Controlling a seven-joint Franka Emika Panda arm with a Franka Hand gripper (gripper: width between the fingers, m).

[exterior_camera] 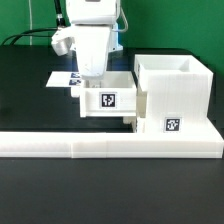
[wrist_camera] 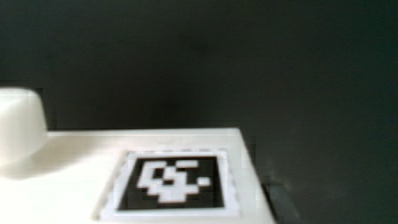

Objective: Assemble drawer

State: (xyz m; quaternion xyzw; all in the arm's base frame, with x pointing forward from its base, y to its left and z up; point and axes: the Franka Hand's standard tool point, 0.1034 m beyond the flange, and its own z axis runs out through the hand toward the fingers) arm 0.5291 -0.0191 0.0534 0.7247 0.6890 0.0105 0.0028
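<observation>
- Fingers (exterior_camera: 92, 78) down at the back wall of a small white tray (exterior_camera: 108, 98); gripping it.
- Tray held up off the counter (exterior_camera: 30, 90), touching the large cube-like housing (exterior_camera: 172, 92) on the exterior view's right.
- Only the housing pressed against the long white border wall (exterior_camera: 100, 146) along the counter's near edge.
- Wrist view: blurred, a square tag (wrist_camera: 173, 181) on white plastic.

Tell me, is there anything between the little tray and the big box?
Nothing shows between them. In the exterior view the small tray sits right against the big cube-like housing, so no gap shows.
</observation>
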